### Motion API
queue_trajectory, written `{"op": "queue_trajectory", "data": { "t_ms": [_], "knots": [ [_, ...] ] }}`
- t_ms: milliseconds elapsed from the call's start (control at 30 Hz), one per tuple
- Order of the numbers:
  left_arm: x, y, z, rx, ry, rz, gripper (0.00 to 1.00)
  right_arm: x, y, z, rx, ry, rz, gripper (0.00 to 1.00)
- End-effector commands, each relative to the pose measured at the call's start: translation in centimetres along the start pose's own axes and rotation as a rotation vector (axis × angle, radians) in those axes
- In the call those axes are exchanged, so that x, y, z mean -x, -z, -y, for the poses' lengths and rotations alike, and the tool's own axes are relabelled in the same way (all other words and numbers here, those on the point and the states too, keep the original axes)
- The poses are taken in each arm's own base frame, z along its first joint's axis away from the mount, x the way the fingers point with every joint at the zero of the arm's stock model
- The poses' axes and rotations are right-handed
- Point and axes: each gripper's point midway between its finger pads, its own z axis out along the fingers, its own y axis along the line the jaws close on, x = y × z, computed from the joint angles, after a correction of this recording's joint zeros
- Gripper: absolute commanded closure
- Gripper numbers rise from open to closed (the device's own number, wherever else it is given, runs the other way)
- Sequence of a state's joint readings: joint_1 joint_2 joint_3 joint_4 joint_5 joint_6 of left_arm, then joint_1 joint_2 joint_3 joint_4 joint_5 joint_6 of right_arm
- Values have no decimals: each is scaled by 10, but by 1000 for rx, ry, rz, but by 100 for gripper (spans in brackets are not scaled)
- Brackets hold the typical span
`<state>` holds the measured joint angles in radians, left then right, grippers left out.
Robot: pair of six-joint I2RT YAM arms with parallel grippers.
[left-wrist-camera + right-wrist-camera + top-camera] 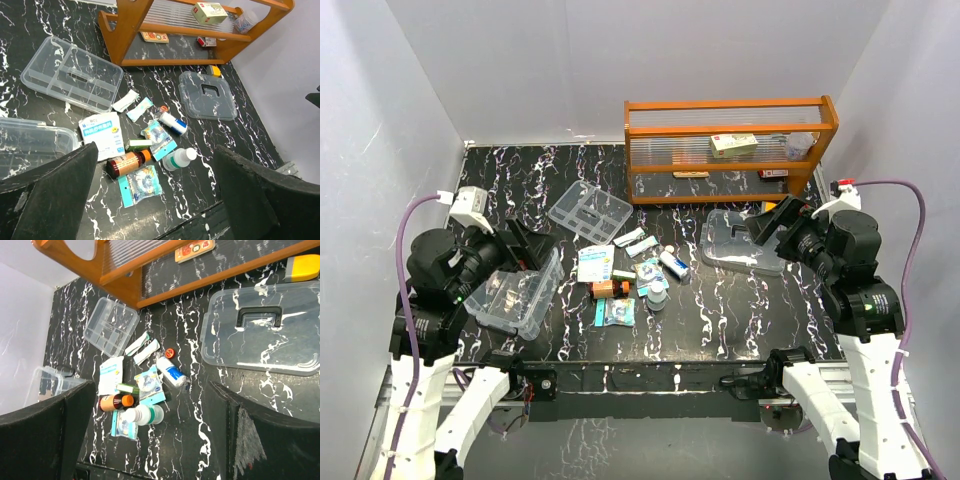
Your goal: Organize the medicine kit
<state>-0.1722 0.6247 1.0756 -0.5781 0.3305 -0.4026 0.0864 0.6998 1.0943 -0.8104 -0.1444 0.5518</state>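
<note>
White packet (101, 135) carries blue print, perhaps Chinese characters, unreadable.

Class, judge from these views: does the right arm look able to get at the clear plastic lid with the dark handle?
Probably yes. The clear plastic lid lies flat close by the right gripper, whose jaws stand open, with nothing on it or between them.
</note>
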Motion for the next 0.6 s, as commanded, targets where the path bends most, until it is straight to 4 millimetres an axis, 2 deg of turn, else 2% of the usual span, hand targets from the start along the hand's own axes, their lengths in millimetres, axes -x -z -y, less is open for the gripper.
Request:
{"op": "queue_trajectory", "data": {
  "t_ms": [0,133,267,433,567],
  "knots": [
    [-9,-1,-4,19,53,-20,1,0,-1,-15,86,-25,-1,11],
    [-25,-7,-30,140,106,-60,1,-13,-6,-12,96,-39,-35,11],
    [-44,0,-77,430,221,-91,3,-19,-10,-8,92,-49,-52,11],
    [-65,30,-137,858,336,-98,16,-20,-13,-7,93,-56,-48,12],
    [-79,30,-156,970,330,-144,31,-23,-14,-6,96,-66,-51,12]
  ]
}}
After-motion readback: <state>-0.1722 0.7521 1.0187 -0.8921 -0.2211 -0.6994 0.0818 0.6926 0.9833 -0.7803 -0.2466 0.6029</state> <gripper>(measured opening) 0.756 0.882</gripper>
